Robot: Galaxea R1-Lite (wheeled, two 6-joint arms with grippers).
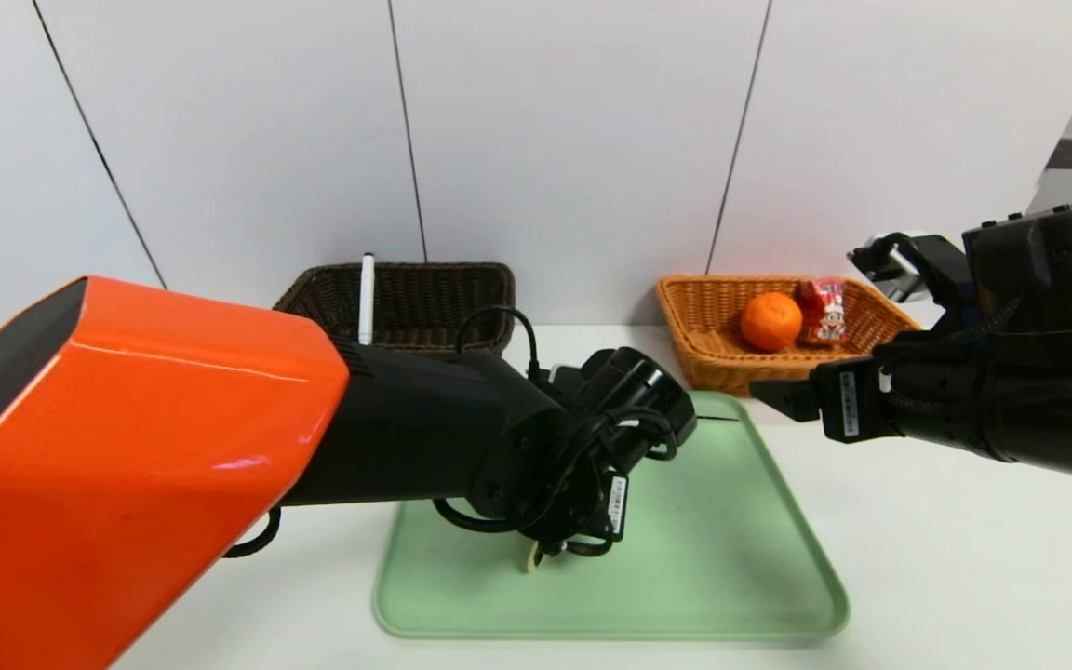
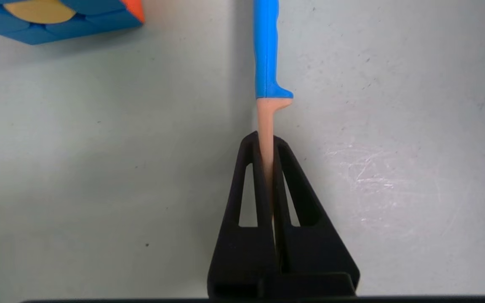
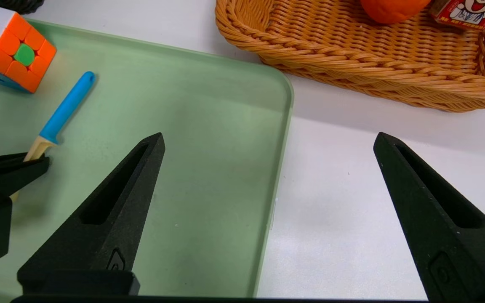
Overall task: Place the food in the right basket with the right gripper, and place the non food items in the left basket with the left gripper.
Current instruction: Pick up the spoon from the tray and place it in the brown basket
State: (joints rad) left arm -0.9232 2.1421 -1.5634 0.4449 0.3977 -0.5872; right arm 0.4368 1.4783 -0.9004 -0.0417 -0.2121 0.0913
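Currently the black left gripper [image 2: 273,143] was clamped on the cream blade of the plastic knife with blue handle [image 2: 266,54], lying on the pale green tray [image 3: 209,139]. Narrow pinch; knife could pivot or slip during lift. Right gripper [image 3: 267,143] hung released beside the tray.

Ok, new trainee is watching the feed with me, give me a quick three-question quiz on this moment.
1. True or false: the left gripper is shut on the knife.
2. Which basket holds the orange and the red carton? A) dark basket B) tan basket C) neither
3. Fill in: the cube sits on the green ____.

Key: 1 true; 2 B; 3 tray.
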